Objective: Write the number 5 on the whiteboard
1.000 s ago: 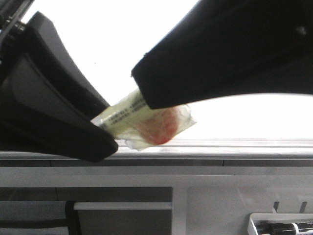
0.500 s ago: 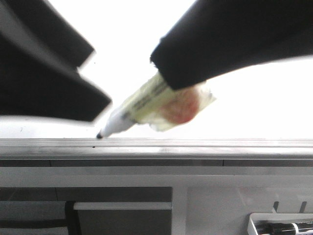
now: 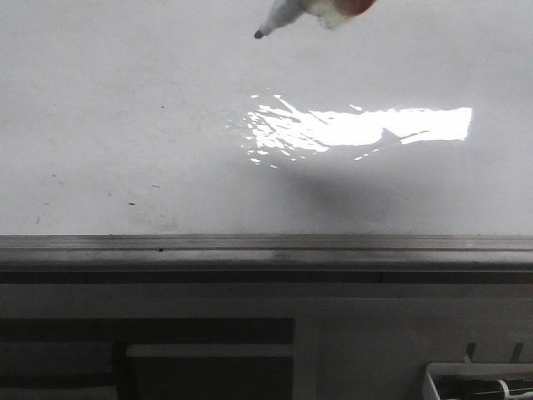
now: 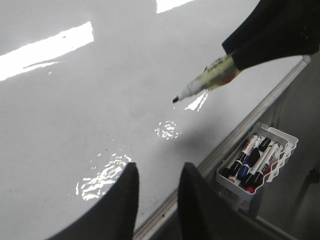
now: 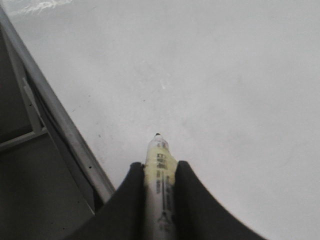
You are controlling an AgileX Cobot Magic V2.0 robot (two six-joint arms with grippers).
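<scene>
**Still blank: marker poised over the board, no stroke laid down**

Clearly the right hand (image 5: 159,172) is closed on the marker (image 5: 159,155), its two dark fingers pinching the yellow-labelled barrel from either side so that the black tip projects well ahead of them. That grip leaves the nib free to meet the surface without the fingers fouling it. In the left wrist view the same marker (image 4: 202,82) slants down out of the right hand toward the whiteboard (image 4: 75,110), tip lowest, and a soft shadow lies on the board beyond the tip; whether the nib touches or hangs just above cannot be told.

The whiteboard (image 3: 125,150) shows only glare patches and a few small dark specks. No number 5 is visible in any view, so by the look of it the writing has not begun. The tip (image 3: 259,34) sits away from the grey edge rail (image 3: 266,243), which would leave room beneath the hand for the belly of the digit.

The left hand (image 4: 157,200) is open and empty, fingers parted, held back near the rail and clear of the writing area, probably so it blocks neither stroke nor view. Beside it, past the rail, a white tray (image 4: 260,160) holds spare markers, untouched.
</scene>
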